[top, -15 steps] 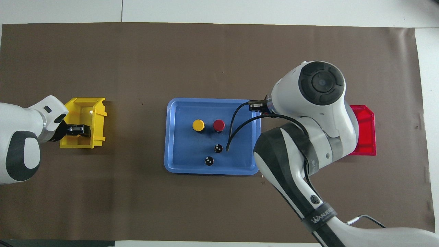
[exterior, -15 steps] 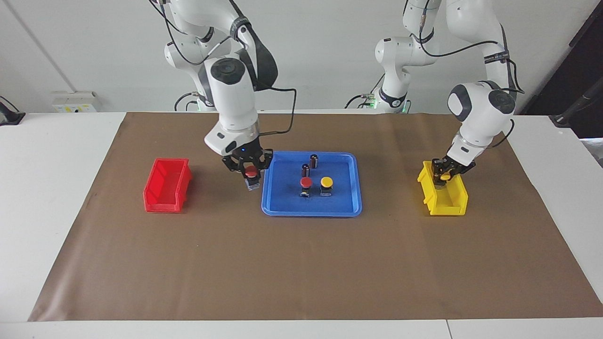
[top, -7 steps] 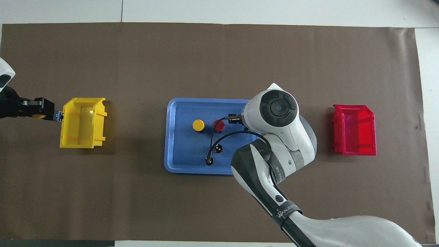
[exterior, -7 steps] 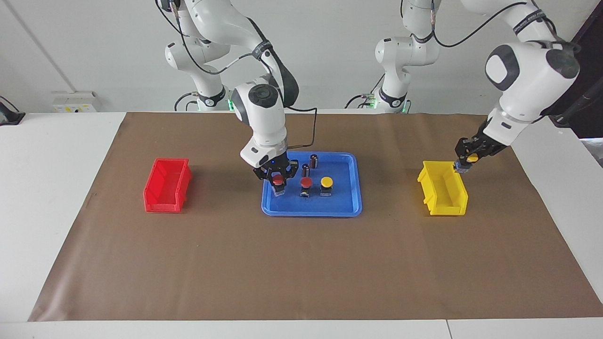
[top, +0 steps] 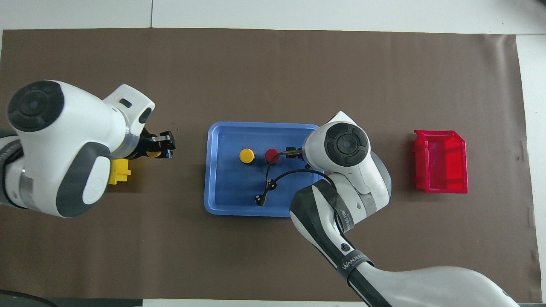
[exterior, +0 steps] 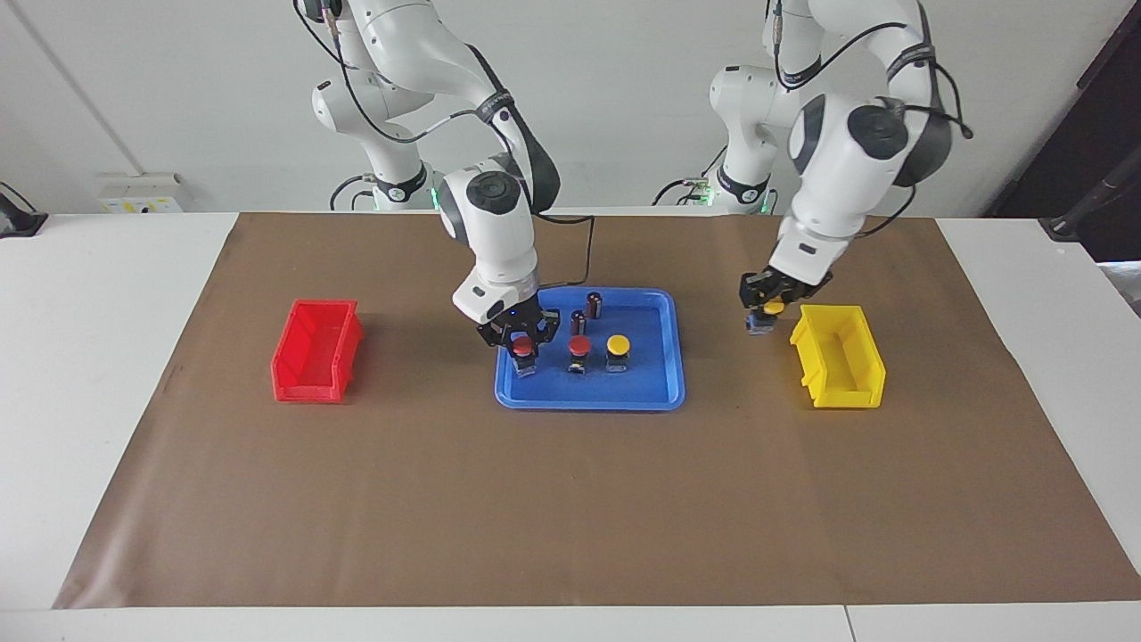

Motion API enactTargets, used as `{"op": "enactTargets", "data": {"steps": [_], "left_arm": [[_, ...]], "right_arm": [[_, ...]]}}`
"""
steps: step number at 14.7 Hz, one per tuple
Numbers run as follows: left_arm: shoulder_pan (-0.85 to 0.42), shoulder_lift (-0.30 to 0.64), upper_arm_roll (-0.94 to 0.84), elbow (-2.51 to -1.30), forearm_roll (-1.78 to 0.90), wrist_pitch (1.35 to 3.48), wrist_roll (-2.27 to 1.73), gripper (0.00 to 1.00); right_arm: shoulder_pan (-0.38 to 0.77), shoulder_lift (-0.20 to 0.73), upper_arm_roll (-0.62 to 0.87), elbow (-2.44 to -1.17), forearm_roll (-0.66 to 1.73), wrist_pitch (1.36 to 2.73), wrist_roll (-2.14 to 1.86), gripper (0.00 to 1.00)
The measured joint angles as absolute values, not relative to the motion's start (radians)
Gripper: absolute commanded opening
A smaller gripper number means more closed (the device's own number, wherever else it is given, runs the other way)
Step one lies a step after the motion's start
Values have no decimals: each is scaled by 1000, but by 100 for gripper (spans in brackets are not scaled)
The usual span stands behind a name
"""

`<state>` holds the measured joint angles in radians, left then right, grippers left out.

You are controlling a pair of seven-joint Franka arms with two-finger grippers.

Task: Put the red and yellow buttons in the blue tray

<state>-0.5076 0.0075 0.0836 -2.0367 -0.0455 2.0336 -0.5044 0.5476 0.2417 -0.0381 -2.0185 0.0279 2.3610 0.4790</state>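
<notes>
1. The right hand (exterior: 522,348) is down inside the blue tray (exterior: 664,374), at the tray's edge toward the right arm's end of the worktop, pinching a red button (exterior: 523,341) by its cap.
2. The left hand (exterior: 763,314) is pinched on a yellow button (exterior: 774,308), up over the brown mat (exterior: 570,499) between the tray and the yellow bin (exterior: 842,361), just beside the bin.
3. Already standing in the tray: one red button (exterior: 579,347) and one yellow button (exterior: 618,344), side by side around the middle.
4. Two dark capless cylinders (exterior: 594,303) sit in the tray too, closer to its robot-side edge.
5. The red bin (exterior: 314,349) is on the mat toward the right arm's end of the worktop, well apart from the tray.
</notes>
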Motion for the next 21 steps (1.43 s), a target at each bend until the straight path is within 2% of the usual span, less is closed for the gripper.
{"op": "enactTargets", "data": {"steps": [1,4,7,10,16,17,18,19,21], "left_arm": [[-544,23,83,-2053,-45,2059,-544,1],[-631,55,83,-2094,-45,2153,-648,1],[-691,88,83,-2101,-45,2213,-728,1],[-710,126,84,-2102,-45,2253,-751,1],[-706,158,103,-2099,-45,2327,-751,3],[-703,160,104,-2099,-45,2329,-751,13],[-700,161,104,-2099,-45,2331,-751,44],[-698,162,105,-2099,-45,2332,-751,66],[-698,162,105,-2099,-45,2333,-751,81]], "right_arm": [[549,244,-37,-2018,28,2362,479,100],[549,243,-39,-1992,28,2351,479,100],[501,234,-50,-1854,28,2171,479,100],[385,183,-56,-1748,27,1988,431,100],[73,-7,-67,-1729,27,1667,120,100],[36,-42,-68,-1726,26,1611,78,100],[7,-74,-68,-1722,24,1554,45,100],[-20,-96,-68,-1714,16,1511,17,100],[-58,-111,-68,-1704,-14,1499,-40,100]]}}
